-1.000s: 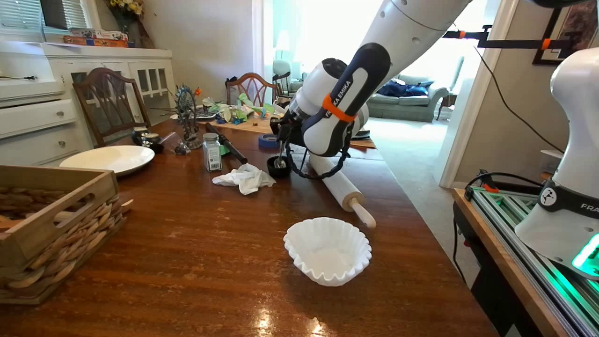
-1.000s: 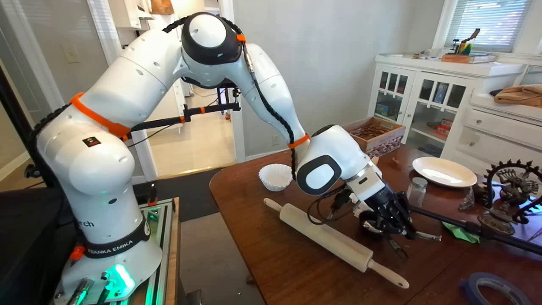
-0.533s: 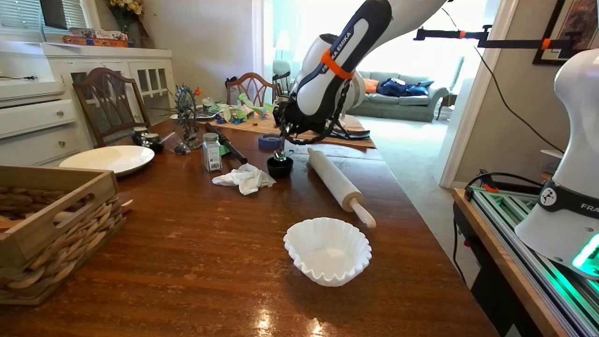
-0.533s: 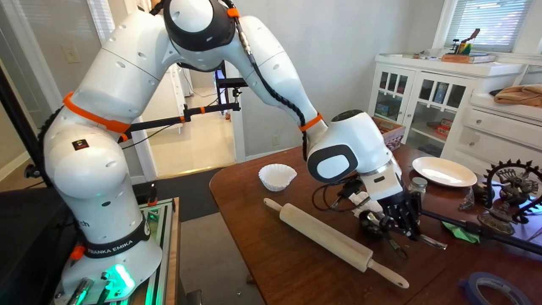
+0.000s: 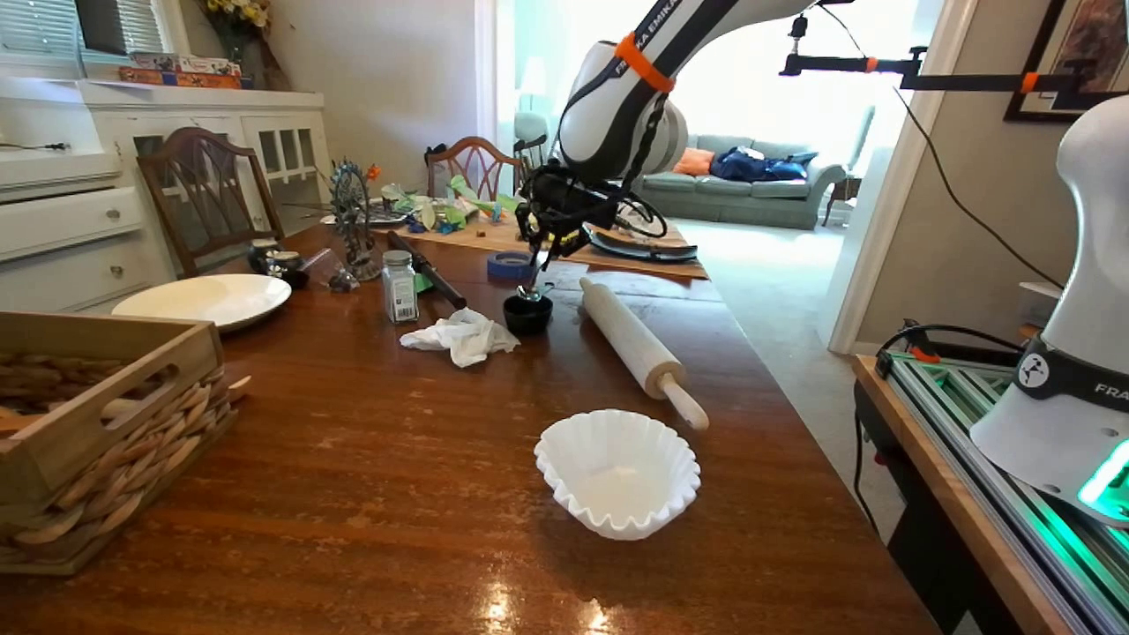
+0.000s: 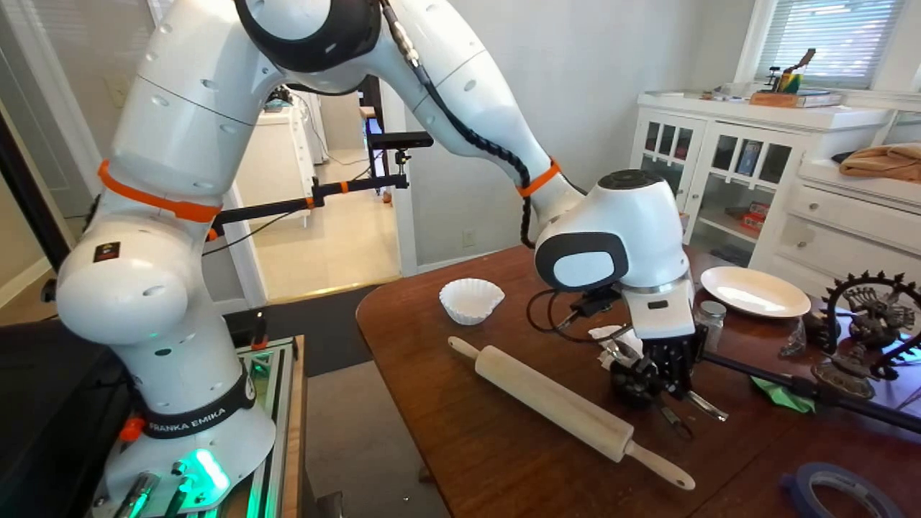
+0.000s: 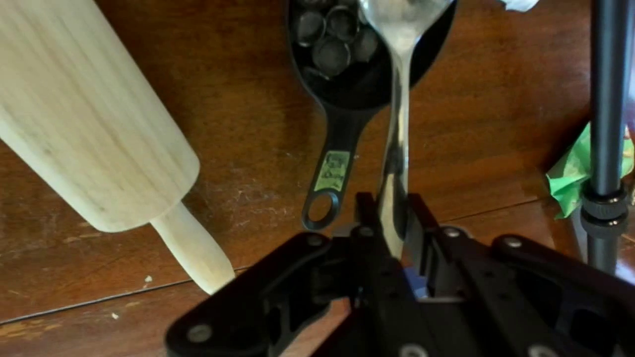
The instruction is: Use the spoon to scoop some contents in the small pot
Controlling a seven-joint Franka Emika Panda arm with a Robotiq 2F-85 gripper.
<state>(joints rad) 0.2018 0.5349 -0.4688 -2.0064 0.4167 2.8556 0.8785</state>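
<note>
The small black pot (image 7: 347, 94) stands on the table with several round, glossy dark pieces inside. Its short handle with a green label points toward my gripper in the wrist view. The pot also shows in both exterior views (image 5: 527, 316) (image 6: 633, 387). My gripper (image 7: 391, 203) is shut on the handle of a silver spoon (image 7: 400, 94). The spoon's bowl (image 5: 530, 294) is over the pot at about rim height; I cannot tell whether it touches. The wrist view cuts off the bowl's far end, so whether it holds pieces is unclear. The gripper (image 6: 676, 381) is about a hand's width above the table beside the pot.
A rolling pin (image 5: 632, 339) lies beside the pot. A crumpled white tissue (image 5: 463, 336), a glass jar (image 5: 400, 287) and a black rod (image 5: 428, 270) are nearby. The white fluted bowl (image 5: 617, 476) stands nearer the table end. Blue tape (image 6: 838, 493) lies beyond the pin.
The wrist has turned more upright. The spoon's bowl has lifted from inside the pot to about its rim. The spoon stays in the gripper; the pot has not moved.
</note>
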